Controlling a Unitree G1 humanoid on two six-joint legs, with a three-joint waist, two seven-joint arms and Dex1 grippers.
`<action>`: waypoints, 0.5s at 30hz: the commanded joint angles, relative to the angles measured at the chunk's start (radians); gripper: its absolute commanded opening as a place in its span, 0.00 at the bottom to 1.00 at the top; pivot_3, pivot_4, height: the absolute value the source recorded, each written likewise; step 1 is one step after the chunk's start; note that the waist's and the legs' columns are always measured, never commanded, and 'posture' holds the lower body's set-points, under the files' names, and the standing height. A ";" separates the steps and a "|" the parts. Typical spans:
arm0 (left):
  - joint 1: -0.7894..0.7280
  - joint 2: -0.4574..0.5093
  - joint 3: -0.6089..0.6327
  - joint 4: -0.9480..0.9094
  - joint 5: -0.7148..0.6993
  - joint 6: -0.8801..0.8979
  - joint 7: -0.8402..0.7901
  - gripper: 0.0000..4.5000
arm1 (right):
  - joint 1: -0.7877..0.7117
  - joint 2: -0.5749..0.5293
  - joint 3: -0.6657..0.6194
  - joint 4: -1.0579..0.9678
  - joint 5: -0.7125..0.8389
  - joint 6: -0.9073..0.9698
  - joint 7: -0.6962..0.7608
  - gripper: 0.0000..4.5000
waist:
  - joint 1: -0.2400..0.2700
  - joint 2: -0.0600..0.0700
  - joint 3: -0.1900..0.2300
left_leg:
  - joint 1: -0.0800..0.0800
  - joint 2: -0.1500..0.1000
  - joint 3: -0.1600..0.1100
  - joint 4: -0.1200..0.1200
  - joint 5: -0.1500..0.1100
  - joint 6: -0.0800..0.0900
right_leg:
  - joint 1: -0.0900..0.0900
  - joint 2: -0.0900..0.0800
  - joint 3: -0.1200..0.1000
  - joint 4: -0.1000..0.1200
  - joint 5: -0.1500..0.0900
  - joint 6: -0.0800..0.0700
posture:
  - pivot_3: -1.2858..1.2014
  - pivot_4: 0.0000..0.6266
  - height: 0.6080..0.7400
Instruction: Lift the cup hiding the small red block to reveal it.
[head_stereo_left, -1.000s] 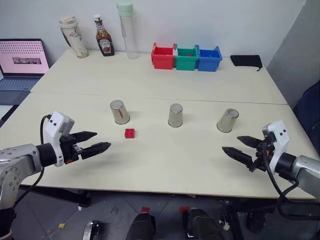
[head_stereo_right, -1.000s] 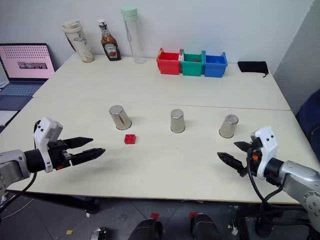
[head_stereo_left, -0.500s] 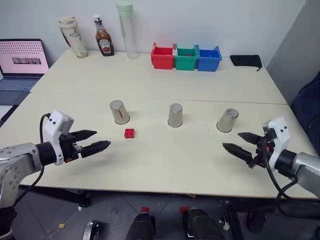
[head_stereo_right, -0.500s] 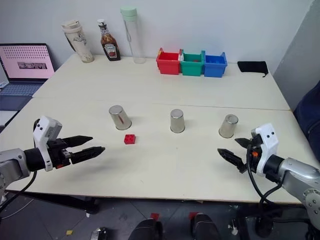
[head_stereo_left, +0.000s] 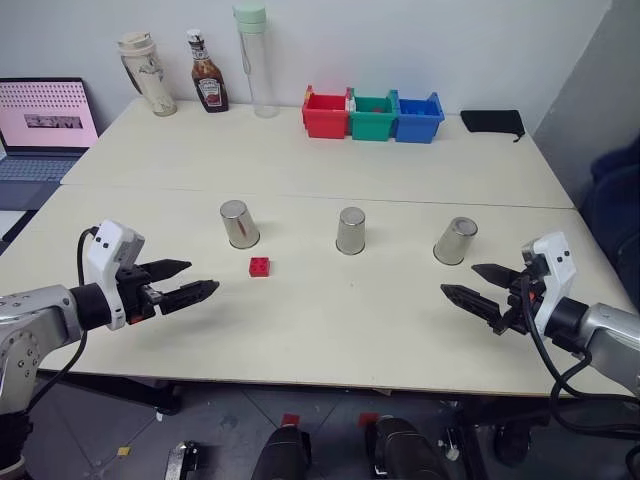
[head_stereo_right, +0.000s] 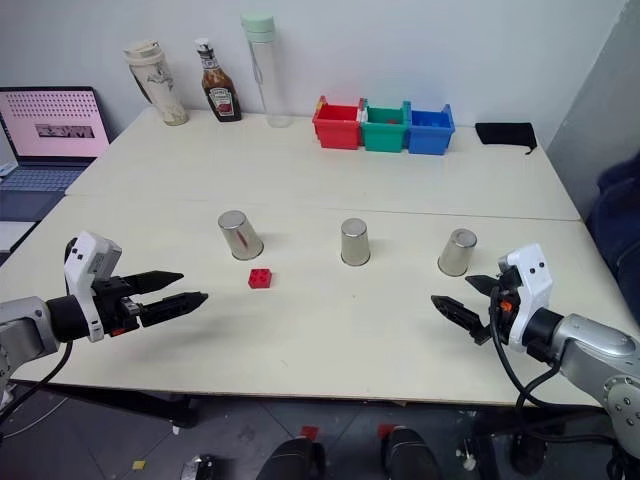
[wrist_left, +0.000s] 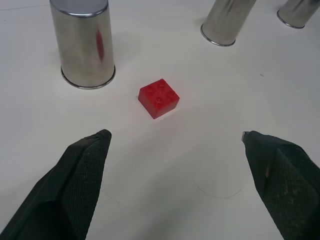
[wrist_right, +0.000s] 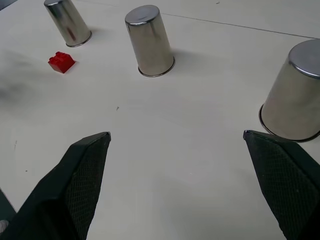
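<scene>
Three identical silver cups stand upside down in a row on the table: a left cup (head_stereo_left: 239, 223), a middle cup (head_stereo_left: 351, 230) and a right cup (head_stereo_left: 456, 240). The small red block (head_stereo_left: 259, 266) lies uncovered on the tabletop, just in front of and to the right of the left cup (wrist_left: 85, 45); no cup is over it. My left gripper (head_stereo_left: 203, 276) hovers open to the left of the block (wrist_left: 158, 99), pointing toward it. Near the right cup (wrist_right: 297, 92), my right gripper (head_stereo_left: 459, 279) hovers open with nothing between its fingers.
Red (head_stereo_left: 325, 114), green (head_stereo_left: 372, 116) and blue (head_stereo_left: 417, 117) bins stand at the back of the table (head_stereo_left: 330, 330). At the back left stand a sauce bottle (head_stereo_left: 207, 85), a tall clear bottle (head_stereo_left: 254, 58) and a tumbler (head_stereo_left: 146, 73). A laptop (head_stereo_left: 42, 120) is far left and a black pouch (head_stereo_left: 492, 122) back right.
</scene>
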 joint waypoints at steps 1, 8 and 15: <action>0.001 0.018 0.020 -0.017 0.000 -0.018 -0.007 0.99 | -0.014 -0.008 -0.012 -0.021 0.021 -0.006 -0.003 1.00 | 0.000 0.000 0.000 | 0.000 0.000 0.000 0.000 0.000 0.000 | 0.000 0.000 0.000 0.000 0.000 0.000 | 0.52 0.24 1.00; -0.011 0.020 0.014 -0.006 0.004 -0.023 -0.008 0.99 | -0.010 -0.009 -0.011 -0.015 0.015 -0.013 0.002 1.00 | 0.000 0.000 0.000 | 0.000 0.000 0.000 0.000 0.000 0.000 | 0.000 0.000 0.000 0.000 0.000 0.000 | 0.52 0.24 1.00; -0.018 0.024 0.007 0.002 0.007 -0.027 -0.012 0.99 | -0.004 -0.005 -0.009 -0.014 0.008 -0.020 0.005 1.00 | 0.000 0.000 0.000 | 0.000 0.000 0.000 0.000 0.000 0.000 | 0.000 0.000 0.000 0.000 0.000 0.000 | 0.52 0.24 1.00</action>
